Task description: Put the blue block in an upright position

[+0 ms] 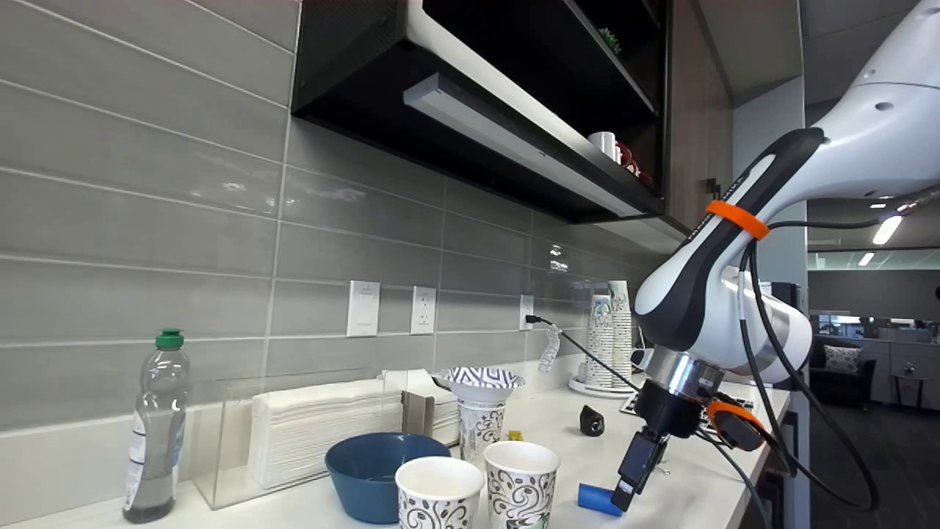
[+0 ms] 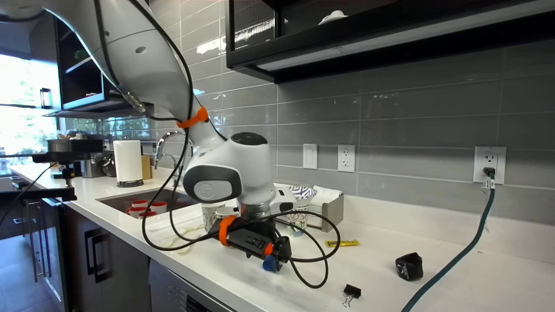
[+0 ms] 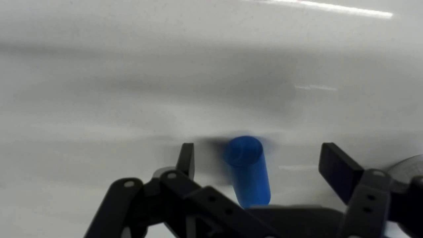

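While the fingers stand wide apart, the blue block lies on its side on the white worktop between them. It is round, like a short tube, and the wrist view shows a gap on either side of it. In an exterior view the fingers cover one end of the block, and the robot arm slants down to it from the upper right.

Well apart from the block stand two patterned paper cups, the nearer one partly hiding a dark blue bowl. Behind the cups, another cup carries a patterned paper bowl. Next to these, a clear box holds white napkins, and a bottle with a green cap stands beside it.

A yellow packet, a black binder clip and a small black object lie on the worktop in an exterior view, where a dark green cable runs down from a wall socket. Red and white mugs sit in the sink, with a paper towel roll beyond.
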Robot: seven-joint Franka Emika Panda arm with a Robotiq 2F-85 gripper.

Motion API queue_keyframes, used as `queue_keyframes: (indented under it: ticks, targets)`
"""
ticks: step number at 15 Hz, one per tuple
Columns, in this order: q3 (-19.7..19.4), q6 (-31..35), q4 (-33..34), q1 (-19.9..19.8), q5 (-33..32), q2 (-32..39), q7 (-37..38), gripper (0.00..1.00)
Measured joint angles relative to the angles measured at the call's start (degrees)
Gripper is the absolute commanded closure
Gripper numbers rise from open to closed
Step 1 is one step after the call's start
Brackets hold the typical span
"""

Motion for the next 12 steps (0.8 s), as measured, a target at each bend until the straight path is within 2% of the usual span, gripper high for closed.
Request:
queue_keyframes:
  ticks: [2,8,12]
  targets:
    - [0.0,0.0,0.5,0.0,0.8,0.4,-1.1,0.50]
    - [0.0,0.0,1.9,-0.1,3.4,1.7,-4.3,0.91]
    - [0.0,0.0,2.6,-0.3,4.1,2.2,-5.3,0.92]
